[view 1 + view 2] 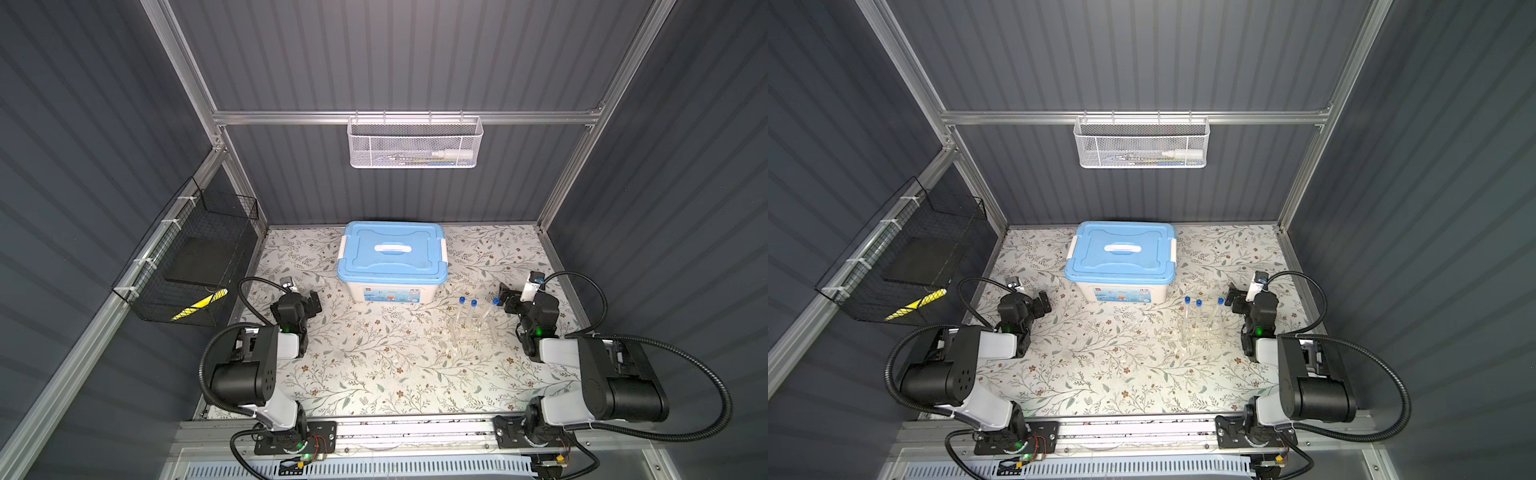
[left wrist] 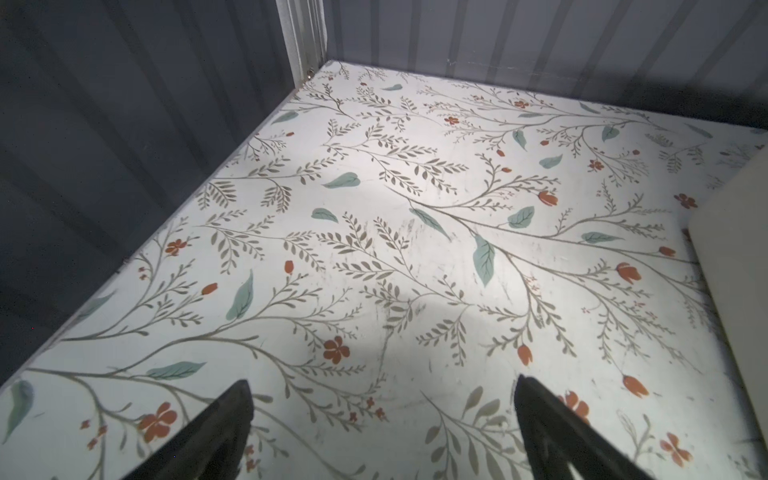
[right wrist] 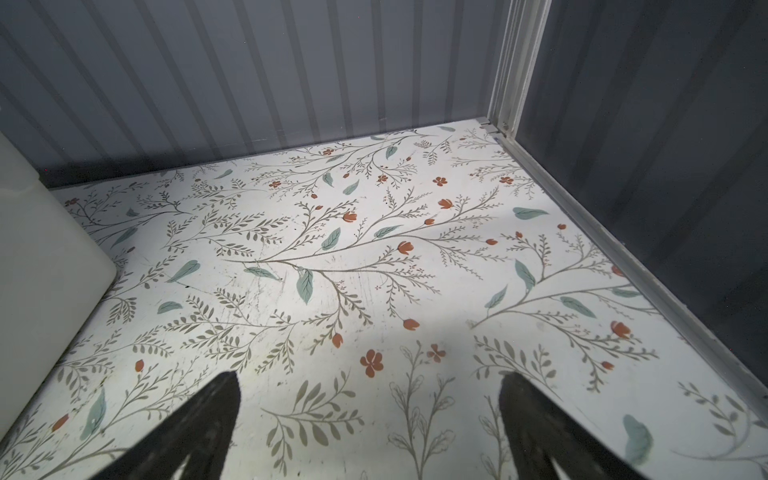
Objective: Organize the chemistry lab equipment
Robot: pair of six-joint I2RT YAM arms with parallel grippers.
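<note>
Left gripper (image 2: 382, 386) and right gripper (image 3: 370, 378) gape empty; sweep the right toward nine o'clock and you may topple the test tubes (image 1: 473, 314) in their near-invisible rack (image 1: 471, 336).

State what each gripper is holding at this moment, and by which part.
Nothing is held. The left gripper and the right gripper are both open, with only the floral tabletop showing between the jaws.

We see a smooth, faintly scuffed floral-printed tabletop (image 2: 415, 257) with a soft sheen, walled by matt grey ribbed panels (image 1: 395, 54) in brushed metal framing (image 1: 291, 117). The far box (image 1: 358, 286) looks like milky plastic under a satiny blue lid (image 1: 390, 266); the test tubes (image 1: 469, 318) on the right are clear and glossy.
</note>
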